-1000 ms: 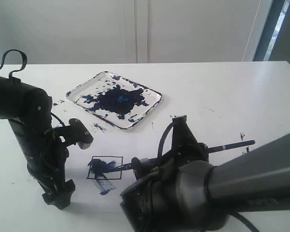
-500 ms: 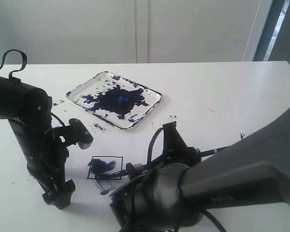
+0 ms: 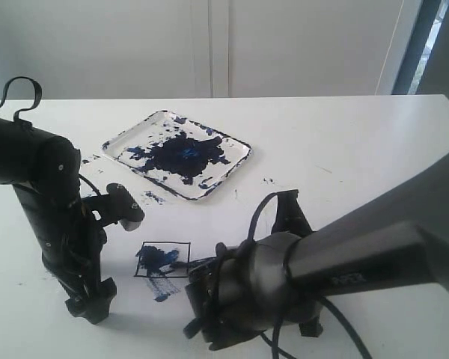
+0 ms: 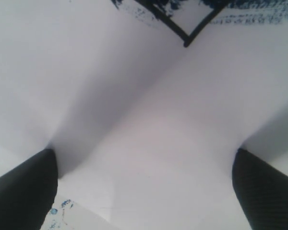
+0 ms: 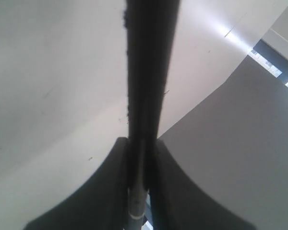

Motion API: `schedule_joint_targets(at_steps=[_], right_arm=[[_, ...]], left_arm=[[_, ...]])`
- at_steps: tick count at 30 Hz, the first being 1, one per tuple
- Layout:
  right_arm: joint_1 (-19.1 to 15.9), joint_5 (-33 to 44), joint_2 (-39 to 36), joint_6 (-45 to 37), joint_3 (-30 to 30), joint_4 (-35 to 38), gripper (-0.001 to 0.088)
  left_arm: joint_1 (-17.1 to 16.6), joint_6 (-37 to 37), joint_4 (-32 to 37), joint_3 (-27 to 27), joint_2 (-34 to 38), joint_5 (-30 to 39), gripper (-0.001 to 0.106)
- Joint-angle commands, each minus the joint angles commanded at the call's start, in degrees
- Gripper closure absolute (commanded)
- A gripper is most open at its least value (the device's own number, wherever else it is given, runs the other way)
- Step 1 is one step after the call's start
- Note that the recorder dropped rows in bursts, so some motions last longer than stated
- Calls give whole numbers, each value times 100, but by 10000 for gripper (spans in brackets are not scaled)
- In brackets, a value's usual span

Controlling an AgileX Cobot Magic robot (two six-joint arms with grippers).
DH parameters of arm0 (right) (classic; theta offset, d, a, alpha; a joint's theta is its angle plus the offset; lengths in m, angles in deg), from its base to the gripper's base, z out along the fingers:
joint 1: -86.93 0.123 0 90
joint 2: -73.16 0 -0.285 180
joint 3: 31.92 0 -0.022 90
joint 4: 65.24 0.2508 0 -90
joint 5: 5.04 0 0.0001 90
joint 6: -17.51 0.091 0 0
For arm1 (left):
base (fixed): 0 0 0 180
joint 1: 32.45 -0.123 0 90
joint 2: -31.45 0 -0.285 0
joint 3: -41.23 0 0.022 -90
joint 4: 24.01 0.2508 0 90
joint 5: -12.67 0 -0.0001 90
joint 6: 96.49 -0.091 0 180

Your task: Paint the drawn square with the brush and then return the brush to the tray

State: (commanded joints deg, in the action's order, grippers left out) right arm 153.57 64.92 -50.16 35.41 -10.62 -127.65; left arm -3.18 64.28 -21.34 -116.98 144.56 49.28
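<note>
Brush point(image 5: 146, 72): one, black and thin, pinched between the two fingers of the right gripper point(image 5: 141, 143), whose jaws are closed on the shaft. In the right wrist view the shaft runs straight out from between the fingers, with a pale band low on it. In the exterior view the bulky right arm point(image 3: 322, 269) hides nearly all of the brush. Only a short dark length shows at the 3 o'clock edge of the drawn square point(image 3: 162, 259), lying roughly along the 9-to-3 line with its tip toward 9 o'clock.

A strip of small pale lettering on the right arm is too blurred to read; no other writing can be made out.

There is one square, at 6 o'clock from the single tray point(image 3: 236, 158) and well apart from it. Its upper part is smeared dark blue, and streaks spill past its 6 o'clock edge. The tray carries a large blue-black blot and sits on the white table point(image 3: 344, 149).

The left gripper point(image 4: 144, 158) points down at 8 o'clock from the square, its fingers spread wide with nothing between them.
</note>
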Motion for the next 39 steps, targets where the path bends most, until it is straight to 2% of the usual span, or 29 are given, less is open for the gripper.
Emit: schedule_joint_targets(at_steps=[5, 10, 15, 20, 23, 30, 39], right_arm=[[173, 0, 0, 0, 0, -39, 868], [534, 0, 0, 22, 0, -324, 868], [367, 0, 0, 205, 0, -964, 868], [20, 0, 0, 194, 0, -1109, 868], [-49, 0, 0, 183, 0, -1152, 868], [-39, 0, 0, 194, 0, -503, 868], [12, 0, 0, 284, 0, -148, 868]], left_arm=[[0, 0, 0, 0, 0, 0, 68], [0, -1, -11, 0, 0, 0, 68], [0, 2, -25, 0, 0, -11, 68], [0, 12, -25, 0, 0, -22, 68], [0, 12, -48, 0, 0, -22, 68], [0, 23, -47, 0, 0, -34, 68], [0, 23, -47, 0, 0, -44, 68]])
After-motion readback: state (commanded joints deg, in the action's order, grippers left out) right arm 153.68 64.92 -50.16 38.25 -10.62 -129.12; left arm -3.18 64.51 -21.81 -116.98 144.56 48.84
